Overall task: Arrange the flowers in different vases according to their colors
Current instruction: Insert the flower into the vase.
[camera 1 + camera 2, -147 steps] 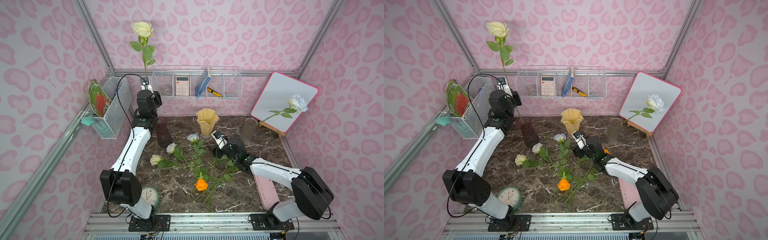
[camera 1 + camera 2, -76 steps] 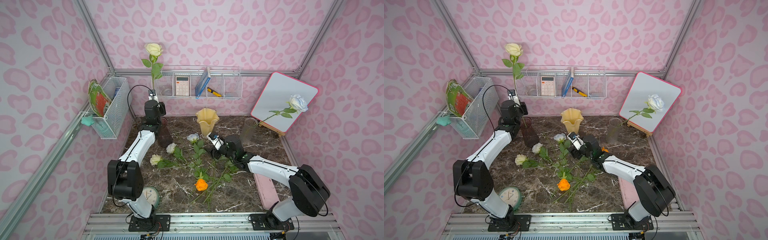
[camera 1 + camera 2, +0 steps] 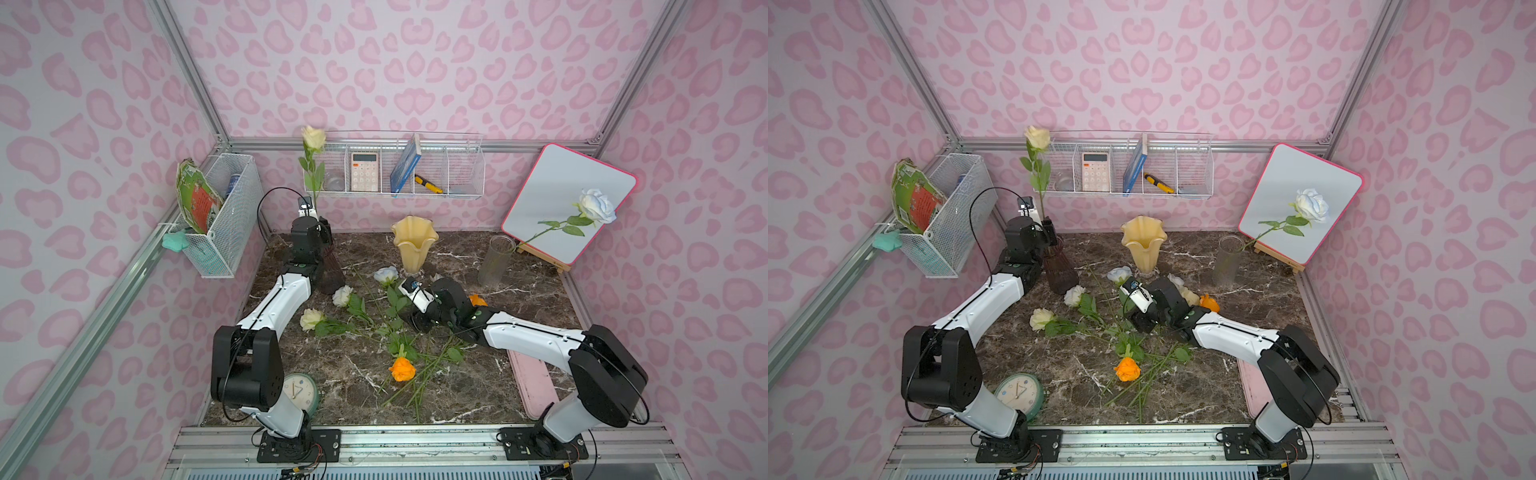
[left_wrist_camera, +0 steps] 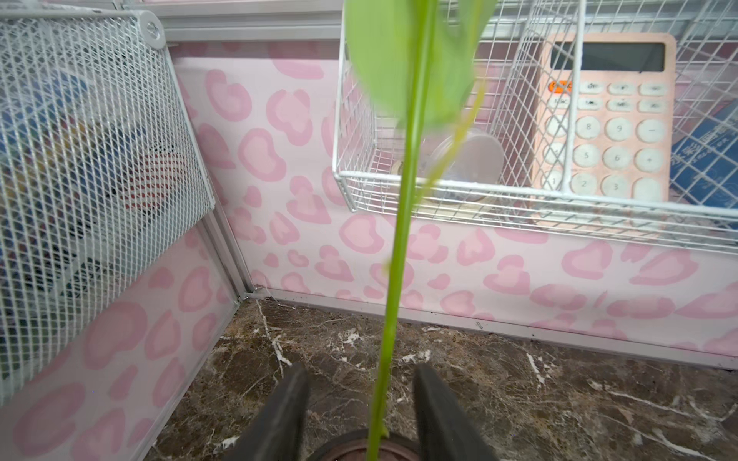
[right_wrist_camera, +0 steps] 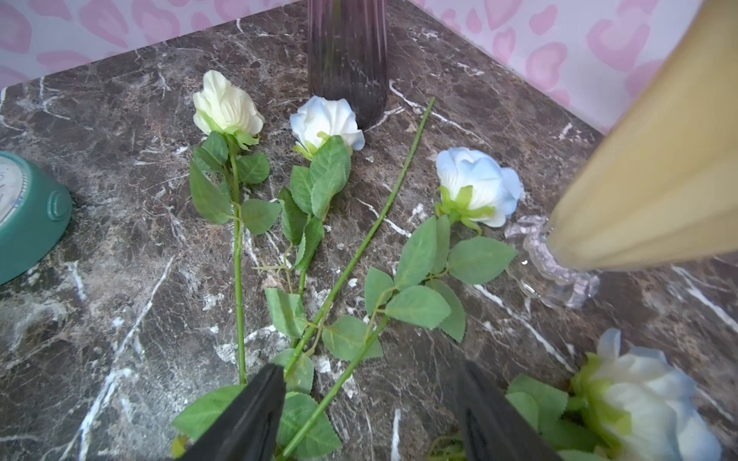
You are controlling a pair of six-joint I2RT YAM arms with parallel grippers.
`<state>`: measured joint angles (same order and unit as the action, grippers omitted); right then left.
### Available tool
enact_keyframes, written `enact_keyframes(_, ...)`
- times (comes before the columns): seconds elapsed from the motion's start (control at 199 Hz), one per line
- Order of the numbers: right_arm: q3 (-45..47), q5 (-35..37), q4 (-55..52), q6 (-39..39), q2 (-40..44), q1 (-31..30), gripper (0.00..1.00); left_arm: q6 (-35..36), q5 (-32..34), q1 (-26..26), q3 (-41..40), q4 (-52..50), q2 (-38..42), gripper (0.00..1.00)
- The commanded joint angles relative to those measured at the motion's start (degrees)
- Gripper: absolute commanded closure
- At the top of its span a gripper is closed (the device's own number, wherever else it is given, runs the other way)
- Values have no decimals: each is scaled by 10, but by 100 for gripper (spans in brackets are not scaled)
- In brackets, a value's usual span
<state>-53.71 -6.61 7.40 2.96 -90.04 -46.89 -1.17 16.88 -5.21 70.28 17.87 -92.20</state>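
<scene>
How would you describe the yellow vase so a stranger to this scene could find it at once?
Start at the white wire basket on the back wall; directly below it, at the rear middle of the marble table, stands the yellow vase. Unlike the dark ribbed vase and the clear cylinder vase, it is opaque, wavy-rimmed and empty.

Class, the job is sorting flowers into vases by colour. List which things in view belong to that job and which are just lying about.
Belong:
- cream rose standing in the dark vase
- yellow vase
- clear vase
- blue-white rose in the clear vase
- orange rose on the table

Lying about:
- calculator
- clock
- whiteboard
- blue book
</scene>
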Motion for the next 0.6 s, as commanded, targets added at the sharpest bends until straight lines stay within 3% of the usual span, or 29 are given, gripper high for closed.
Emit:
enact_keyframes(0.0,13,10,2,-28,18,-1,29,-7,-11,-2,-10,-15,15,41)
enact_keyframes(0.236,35,14,2,-38,57,1,28,-12,-16,-9,-26,-52,66,37)
enact_keyframes(0.406,62,24,4,-51,107,8,27,43,-55,-38,-19,-109,152,33)
enact_keyframes(0.471,75,25,8,-55,128,11,27,68,-99,-53,-14,-148,187,31)
enact_keyframes(0.597,103,22,17,-68,165,18,27,175,-246,-89,-7,-262,234,25)
